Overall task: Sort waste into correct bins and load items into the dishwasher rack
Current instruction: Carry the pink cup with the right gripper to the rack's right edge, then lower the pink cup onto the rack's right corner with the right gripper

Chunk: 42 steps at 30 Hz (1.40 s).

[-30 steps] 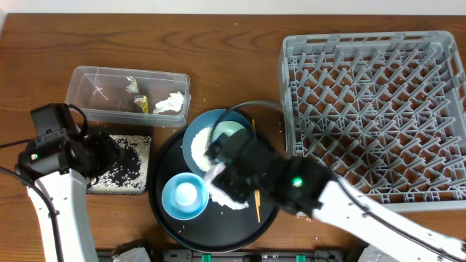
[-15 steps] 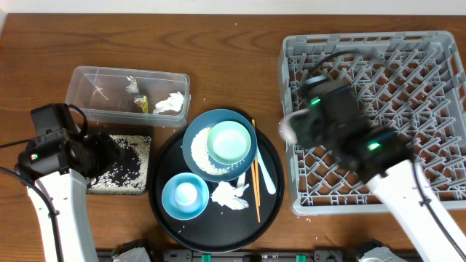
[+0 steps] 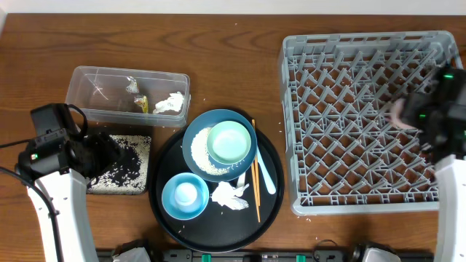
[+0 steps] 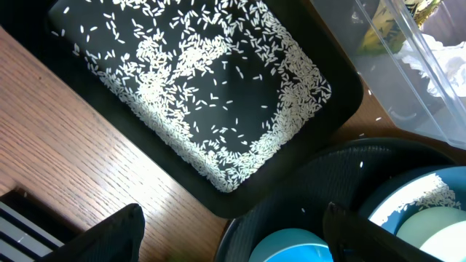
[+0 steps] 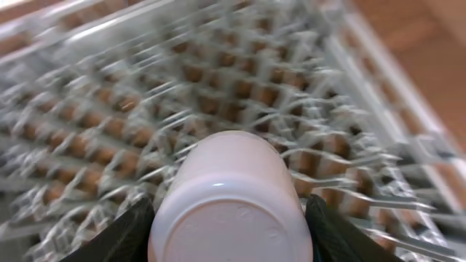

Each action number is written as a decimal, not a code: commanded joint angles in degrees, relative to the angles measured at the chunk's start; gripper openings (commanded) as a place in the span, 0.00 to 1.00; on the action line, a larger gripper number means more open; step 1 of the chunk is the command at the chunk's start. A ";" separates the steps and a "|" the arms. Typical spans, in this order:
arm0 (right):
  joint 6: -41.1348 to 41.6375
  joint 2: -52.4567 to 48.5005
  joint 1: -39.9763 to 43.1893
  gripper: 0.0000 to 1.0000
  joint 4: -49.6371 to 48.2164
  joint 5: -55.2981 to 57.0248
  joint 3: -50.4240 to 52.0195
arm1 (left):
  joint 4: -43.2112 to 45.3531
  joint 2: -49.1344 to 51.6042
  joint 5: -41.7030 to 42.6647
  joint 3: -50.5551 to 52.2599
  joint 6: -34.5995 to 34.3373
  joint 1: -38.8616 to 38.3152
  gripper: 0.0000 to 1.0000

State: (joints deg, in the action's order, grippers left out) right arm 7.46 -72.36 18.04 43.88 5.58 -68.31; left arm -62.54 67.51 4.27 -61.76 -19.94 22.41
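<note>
Right arm swings off round black tray [image 3: 162, 207] to dishwasher rack [image 3: 364, 207], far right side | right jaws clamped on pale pink cup [image 5: 229, 196] above the lattice | left jaws apart, empty, over rice tray [image 4: 344, 108] | step: loading cup | next: lower between pegs, release

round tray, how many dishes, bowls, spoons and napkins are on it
dish: 1
bowls: 2, green bowl and blue bowl
spoon: 1
napkin: 1
total: 5
</note>
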 commanded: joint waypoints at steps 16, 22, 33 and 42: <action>3.23 -13.77 19.80 0.44 -7.21 0.17 -1.44 | 0.02 0.33 -0.46 -0.17 -0.76 0.28 0.80; 3.19 -17.14 19.93 0.44 -8.59 1.25 -1.44 | 0.02 0.33 -0.48 -0.17 -0.74 0.28 0.80; 3.21 -18.62 20.33 0.44 -8.90 4.37 -1.44 | 0.02 0.33 -0.48 -0.17 -0.76 0.28 0.80; 3.21 -18.62 20.85 0.44 -9.53 4.52 -1.44 | 0.04 0.33 -0.48 -0.17 -0.76 0.28 0.80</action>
State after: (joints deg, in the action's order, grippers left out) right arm 10.55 -89.62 37.76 33.80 7.60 -69.82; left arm -62.54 67.51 4.27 -61.76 -19.92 22.41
